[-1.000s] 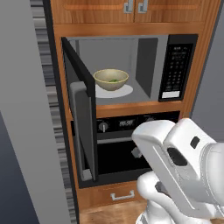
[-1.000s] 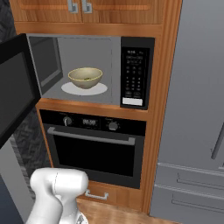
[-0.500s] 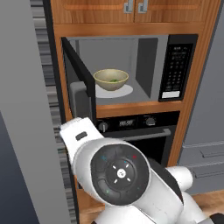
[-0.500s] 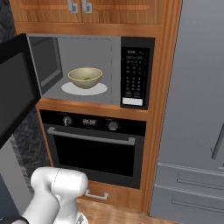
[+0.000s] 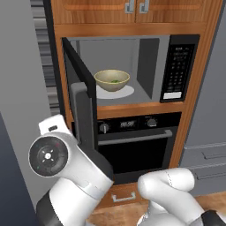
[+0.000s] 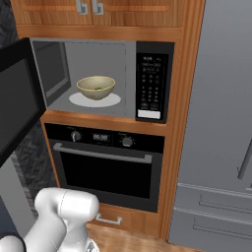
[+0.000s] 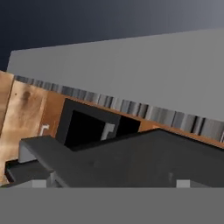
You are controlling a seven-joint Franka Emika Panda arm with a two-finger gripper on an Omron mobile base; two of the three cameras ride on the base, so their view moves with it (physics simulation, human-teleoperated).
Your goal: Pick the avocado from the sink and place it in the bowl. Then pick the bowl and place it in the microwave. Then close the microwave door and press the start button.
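Microwave door (image 5: 83, 115) swung open toward the room, grey bar handle seen edge-on | gripper jaws spread wide, holding nothing, hand view looking along door's dark face | bowl (image 6: 96, 87) on white plate (image 6: 110, 101) inside microwave (image 6: 104, 78) | avocado (image 5: 114, 81) in bowl | oven (image 6: 107, 164) below, shut

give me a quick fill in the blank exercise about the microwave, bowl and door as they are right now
1. The bowl sits on the white ____ inside the microwave.
2. The microwave door is ____.
3. The green avocado lies inside the ____.
4. The black keypad panel is on the microwave's ____ side.

Missing words: plate; open; bowl; right
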